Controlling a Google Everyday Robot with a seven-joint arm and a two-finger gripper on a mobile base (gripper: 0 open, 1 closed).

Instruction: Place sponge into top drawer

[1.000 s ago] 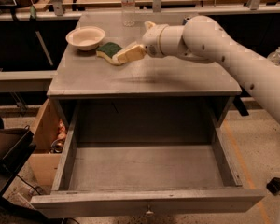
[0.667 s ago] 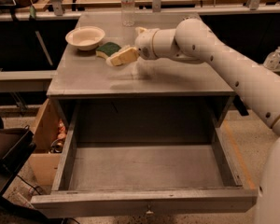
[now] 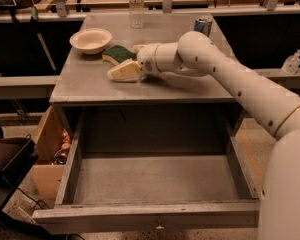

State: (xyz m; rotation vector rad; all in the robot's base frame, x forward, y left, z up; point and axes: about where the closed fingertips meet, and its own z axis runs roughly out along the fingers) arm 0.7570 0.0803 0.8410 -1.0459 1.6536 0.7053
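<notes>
1. Sponge. The sponge (image 3: 119,54) lies flat on the surface (image 3: 85,86), in the upper left-centre of the frame. Its dark green side faces up, and its pale yellow body shows along the lower edge. It is outside the top drawer (image 3: 145,217).

2. Gripper. My gripper (image 3: 124,62) is at the right end of the sponge, low over the surface. It stands open and has hold of nothing. 1 finger (image 3: 123,71) lies just below the sponge in the frame, close against the yellow edge. The tip of the other finger shows just above the sponge's right end, so that end sits between the 2 fingers. I cannot tell whether either finger touches the sponge.

3. Arm. My arm (image 3: 230,74) runs from the lower right of the frame up and left across the surface to the gripper.

4. Surface items. A cream bowl (image 3: 91,40) stands just beside the sponge, to its upper left. A clear bottle (image 3: 136,6) stands upright at the far edge, top centre. A can (image 3: 203,25) stands at the upper right of the surface, beyond my arm.

5. Top drawer. The top drawer is pulled out below the front edge of the surface and fills the lower half of the frame. Its grey floor is in view. Its front panel runs along the bottom edge and carries 1 small knob (image 3: 159,228) at centre.
</notes>
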